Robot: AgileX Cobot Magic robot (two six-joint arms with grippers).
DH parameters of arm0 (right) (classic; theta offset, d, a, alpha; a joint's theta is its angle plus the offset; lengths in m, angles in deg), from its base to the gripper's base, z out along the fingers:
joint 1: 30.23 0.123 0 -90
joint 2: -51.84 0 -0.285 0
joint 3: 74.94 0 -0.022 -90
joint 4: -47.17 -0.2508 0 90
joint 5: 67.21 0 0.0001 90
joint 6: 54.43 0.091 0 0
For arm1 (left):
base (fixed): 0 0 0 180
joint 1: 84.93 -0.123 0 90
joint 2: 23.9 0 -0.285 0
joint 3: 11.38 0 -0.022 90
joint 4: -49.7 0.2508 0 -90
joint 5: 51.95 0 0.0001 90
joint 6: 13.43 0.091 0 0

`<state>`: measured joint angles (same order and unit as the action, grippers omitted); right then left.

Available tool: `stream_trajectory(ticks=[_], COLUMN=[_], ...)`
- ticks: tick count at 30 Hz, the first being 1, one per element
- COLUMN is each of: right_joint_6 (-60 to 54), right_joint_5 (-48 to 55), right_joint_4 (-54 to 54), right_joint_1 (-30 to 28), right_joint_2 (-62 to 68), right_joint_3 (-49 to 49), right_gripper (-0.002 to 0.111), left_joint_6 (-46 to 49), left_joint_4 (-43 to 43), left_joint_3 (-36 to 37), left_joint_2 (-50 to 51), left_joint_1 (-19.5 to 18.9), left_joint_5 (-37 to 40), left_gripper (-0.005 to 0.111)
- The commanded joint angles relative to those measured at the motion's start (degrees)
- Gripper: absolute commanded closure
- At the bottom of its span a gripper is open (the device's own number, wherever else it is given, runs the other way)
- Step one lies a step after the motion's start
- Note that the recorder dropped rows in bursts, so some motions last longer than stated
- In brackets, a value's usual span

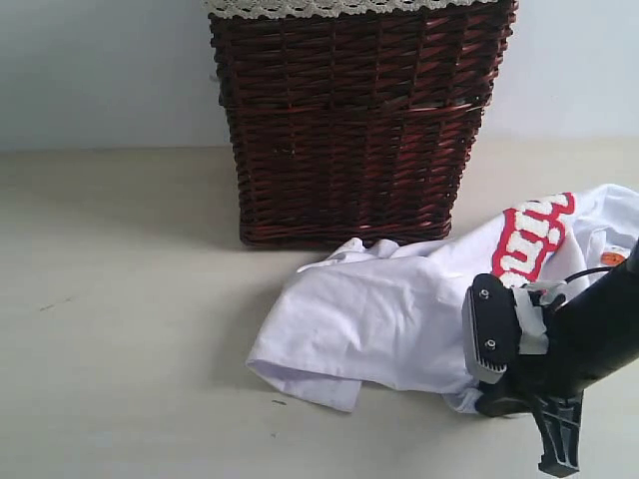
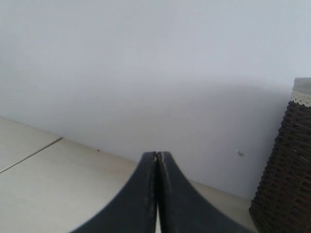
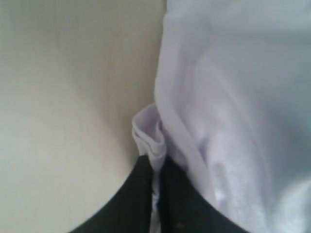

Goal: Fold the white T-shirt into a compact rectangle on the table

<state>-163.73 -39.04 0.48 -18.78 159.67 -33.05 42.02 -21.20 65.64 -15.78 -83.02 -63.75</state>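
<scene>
Pinching a bunched edge of the white T-shirt with my right gripper: fingers are closed, white cloth squeezed between them. Shirt is crumpled, not flat. It lies in a loose heap on the table, right of centre in the exterior view, with the near-left corner folded under itself. Red-outlined white lettering faces up near the far right, only part of it readable. A small orange tag sits just beside it. Left gripper: fingers pressed together, nothing between them, up off the table and well clear of the shirt, facing a pale wall. Count: one shirt, one dark wicker basket, two grippers. Basket stands right behind the shirt, with the cloth's far edge touching its base and lace trim along its top. My right arm hides the shirt's near-right edge in the exterior view.
</scene>
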Motion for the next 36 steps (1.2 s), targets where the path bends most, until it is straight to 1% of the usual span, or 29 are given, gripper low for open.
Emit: stream_trajectory(ticks=[1, 3, 4, 6, 8, 9, 10, 12, 15, 19, 22, 25, 27, 28, 30, 32, 33, 34, 36], right_joint_6=[0.0, -1.1, -1.4, -1.4, 0.8, 2.3, 4.1, 8.7, 9.8, 12.1, 13.6, 12.7, 9.8, 9.1, 9.2, 13.8, 19.5, 26.8, 39.6], right_joint_5=[2.5, 11.8, 19.5, 31.4, 39.1, 41.5, 41.8, 41.8, 41.8, 41.8, 41.6, 38.4, 35.5, 33.3, 28.3, 21.9, 17.6, 13.6, 9.1], right_joint_4=[1.5, 4.9, 7.1, 10.2, 14.4, 16.0, 19.6, 24.2, 28.8, 27.1, 22.5, 15.7, 11.0, 8.9, 6.1, 6.9, 9.5, 13.8, 23.5], right_joint_1=[0.1, 0.1, 0.1, 0.1, 0.1, 0.1, 0.1, 0.1, 0.1, 0.1, 0.1, 0.1, 0.1, 0.1, 0.1, 0.1, 0.1, -0.1, -1.7], right_joint_2=[-3.1, -8.2, -11.6, -16.1, -19.4, -20.1, -21.2, -22.2, -22.7, -22.7, -22.8, -25.0, -28.4, -30.4, -34.3, -37.6, -38.9, -39.8, -40.1], right_joint_3=[0.2, 0.0, 0.0, 0.0, 0.0, 0.0, 0.0, 0.1, 0.1, 0.1, 0.1, 0.1, 0.1, 0.1, 0.1, 0.1, 0.1, 0.1, 0.1], right_gripper=[0.108, 0.108, 0.108, 0.108, 0.108, 0.108, 0.108, 0.108, 0.108, 0.107, 0.095, 0.074, 0.065, 0.061, 0.057, 0.055, 0.055, 0.055, 0.055], left_joint_6=[0.0, 0.0, 0.0, 0.0, 0.0, 0.0, 0.0, 0.0, 0.0, 0.0, 0.0, 0.0, 0.0, 0.0, 0.0, 0.0, 0.0, 0.0, 0.0], left_joint_4=[0.2, 0.2, 0.2, 0.2, 0.2, 0.2, 0.2, 0.2, 0.2, 0.2, 0.2, 0.2, 0.2, 0.2, 0.2, 0.2, 0.2, 0.2, 0.2], left_joint_3=[0.2, 0.2, 0.2, 0.2, 0.2, 0.2, 0.2, 0.2, 0.2, 0.2, 0.2, 0.2, 0.2, 0.2, 0.2, 0.2, 0.2, 0.2, 0.2], left_joint_2=[-0.3, -0.3, -0.3, -0.3, -0.3, -0.3, -0.3, -0.3, -0.3, -0.3, -0.3, -0.3, -0.3, -0.3, -0.3, -0.3, -0.3, -0.3, -0.3], left_joint_1=[-0.2, -0.2, -0.2, -0.2, -0.2, -0.2, -0.2, -0.2, -0.2, -0.2, -0.2, -0.2, -0.2, -0.2, -0.2, -0.2, -0.2, -0.2, -0.2], left_joint_5=[0.2, 0.2, 0.2, 0.2, 0.2, 0.2, 0.2, 0.2, 0.2, 0.2, 0.2, 0.2, 0.2, 0.2, 0.2, 0.2, 0.2, 0.2, 0.2], left_gripper=[0.107, 0.107, 0.107, 0.107, 0.107, 0.107, 0.107, 0.107, 0.107, 0.107, 0.107, 0.107, 0.107, 0.107, 0.107, 0.107, 0.107, 0.107, 0.107])
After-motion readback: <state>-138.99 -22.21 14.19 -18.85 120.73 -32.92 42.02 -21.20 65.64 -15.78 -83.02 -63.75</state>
